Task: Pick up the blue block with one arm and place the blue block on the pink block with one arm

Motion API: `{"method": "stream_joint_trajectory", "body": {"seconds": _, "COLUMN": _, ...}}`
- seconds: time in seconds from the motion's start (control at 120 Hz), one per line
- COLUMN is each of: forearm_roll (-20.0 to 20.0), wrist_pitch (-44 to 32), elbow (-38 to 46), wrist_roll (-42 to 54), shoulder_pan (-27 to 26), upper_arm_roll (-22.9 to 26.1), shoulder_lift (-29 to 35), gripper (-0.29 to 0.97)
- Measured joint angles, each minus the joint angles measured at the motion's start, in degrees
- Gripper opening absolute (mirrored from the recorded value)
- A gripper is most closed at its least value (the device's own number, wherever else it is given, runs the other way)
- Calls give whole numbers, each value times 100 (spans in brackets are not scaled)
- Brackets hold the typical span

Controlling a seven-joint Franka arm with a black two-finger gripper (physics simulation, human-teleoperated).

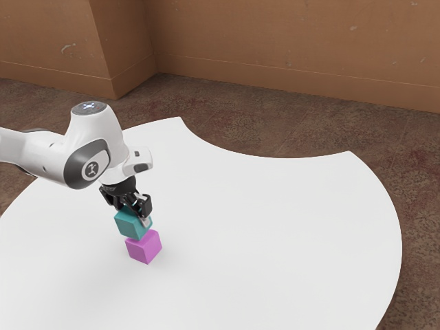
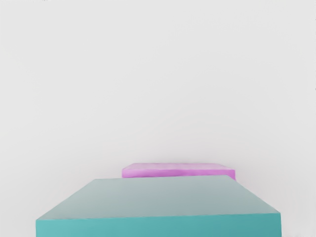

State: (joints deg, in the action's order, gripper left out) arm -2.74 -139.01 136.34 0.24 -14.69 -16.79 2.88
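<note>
Blue block (image 1: 132, 225) (reads more teal in the render) hangs in the black gripper (image 1: 133, 208), whose fingers are clamped on it from two sides. It sits right over the pink block (image 1: 143, 247), a bit off toward the exterior view's left. Can't tell whether the two faces touch yet.

Risks, as judgement:
- Offset: the blue cube isn't centred over the pink one. In the wrist view the pink block (image 2: 177, 171) pokes out past the far edge of the blue block (image 2: 158, 219), so overlap is only partial. If released like this it could tip off the edge.
- Tilt: the blue cube looks slightly rotated vs. the pink one in the exterior view. A corner could land first and make it rock or slide.
- Pushing down too hard could shove the pink cube across the table (image 1: 275, 220), since nothing braces it.
- Fingers opening unevenly could drag the cube sideways.

Materials/shapes: both are plain cubes w/ flat faces, sharp edges and a matte finish, prob. rigid. Tabletop is smooth, white and round-edged, w/ no texture. Arm (image 1: 41, 155) is glossy white w/ grey joints. Floor is mottled brown.
</note>
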Motion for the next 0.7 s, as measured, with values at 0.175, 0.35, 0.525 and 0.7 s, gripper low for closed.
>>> {"method": "stream_joint_trajectory", "body": {"seconds": 0.175, "forearm_roll": 5, "wrist_pitch": -1, "elbow": 0, "wrist_roll": 107, "shoulder_pan": -4, "upper_arm_roll": 8, "shoulder_lift": 0, "gripper": 34}}
{"method": "stream_joint_trajectory", "body": {"seconds": 0.35, "forearm_roll": 4, "wrist_pitch": -4, "elbow": 0, "wrist_roll": 183, "shoulder_pan": -3, "upper_arm_roll": 8, "shoulder_lift": 2, "gripper": 34}}
{"method": "stream_joint_trajectory", "body": {"seconds": 0.525, "forearm_roll": 7, "wrist_pitch": -6, "elbow": 31, "wrist_roll": 223, "shoulder_pan": -2, "upper_arm_roll": 8, "shoulder_lift": 42, "gripper": 33}}
{"method": "stream_joint_trajectory", "body": {"seconds": 0.7, "forearm_roll": 10, "wrist_pitch": -9, "elbow": 43, "wrist_roll": 239, "shoulder_pan": -3, "upper_arm_roll": 8, "shoulder_lift": 52, "gripper": 33}}
